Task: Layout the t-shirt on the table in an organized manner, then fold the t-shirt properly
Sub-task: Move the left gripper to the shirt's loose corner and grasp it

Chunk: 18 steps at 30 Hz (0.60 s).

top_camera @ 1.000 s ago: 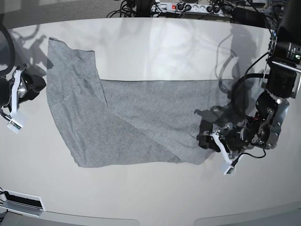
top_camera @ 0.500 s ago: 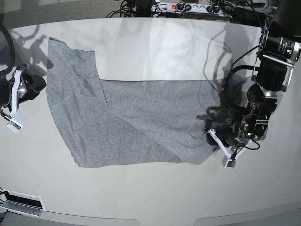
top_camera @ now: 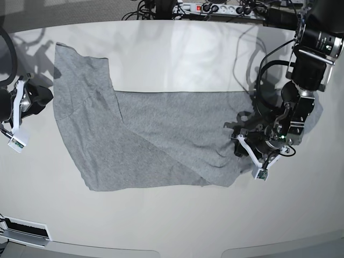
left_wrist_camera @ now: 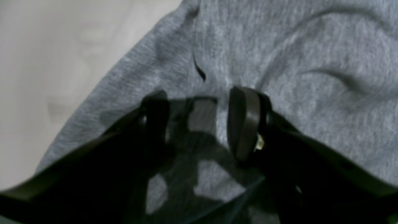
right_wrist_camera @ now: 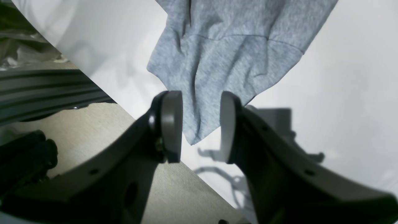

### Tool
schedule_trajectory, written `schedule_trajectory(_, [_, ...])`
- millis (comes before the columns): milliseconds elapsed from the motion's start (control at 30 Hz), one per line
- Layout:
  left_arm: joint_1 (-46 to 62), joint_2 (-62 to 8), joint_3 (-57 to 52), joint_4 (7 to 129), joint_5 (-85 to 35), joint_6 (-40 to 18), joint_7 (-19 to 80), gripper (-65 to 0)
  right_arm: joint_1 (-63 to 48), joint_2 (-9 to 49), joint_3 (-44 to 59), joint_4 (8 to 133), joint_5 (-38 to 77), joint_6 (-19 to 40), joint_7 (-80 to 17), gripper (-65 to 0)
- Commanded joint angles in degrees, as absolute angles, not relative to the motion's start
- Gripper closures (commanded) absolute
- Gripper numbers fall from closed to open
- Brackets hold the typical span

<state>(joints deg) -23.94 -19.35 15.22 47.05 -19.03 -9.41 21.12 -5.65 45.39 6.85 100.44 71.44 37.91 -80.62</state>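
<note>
Right now my left gripper (top_camera: 243,146), jaws spread and empty, hovers at the grey t-shirt (top_camera: 156,140)'s three-o'clock corner. It lies crumpled on the white table (top_camera: 172,215), long axis nine-to-three. My right gripper (top_camera: 27,102) waits part-open, holding nothing, near its nine-o'clock sleeve.

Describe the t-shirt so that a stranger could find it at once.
Look at the glossy white table. The t-shirt lies spread across its middle, between the two grippers. It is the only cloth there: heather grey, with one sleeve reaching toward the far left corner.
</note>
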Motion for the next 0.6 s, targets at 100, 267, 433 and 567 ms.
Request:
schedule_trajectory(100, [-25.0, -19.9, 14.9, 47.7, -19.1, -9.4, 22.7, -23.0, -4.8, 46.7, 7.5, 101.1, 72.2, 37.9, -80.0, -22.9])
schedule_trajectory(267, [-26.2, -19.8, 14.9, 48.8, -20.1, -9.4, 22.7, 0.0, -4.8, 46.7, 7.5, 101.1, 72.2, 37.9, -80.0, -22.9])
schedule_trajectory(433, [-27.1, -20.2, 14.9, 51.7, -19.9, -9.3, 24.3, 0.0, -4.8, 46.7, 7.5, 101.1, 72.2, 37.9, -80.0, -22.9])
schedule_trajectory(567, [-28.4, -20.2, 14.9, 54.3, -19.9, -9.4, 28.8, 0.0, -4.8, 46.7, 7.5, 101.1, 72.2, 37.9, -80.0, -22.9])
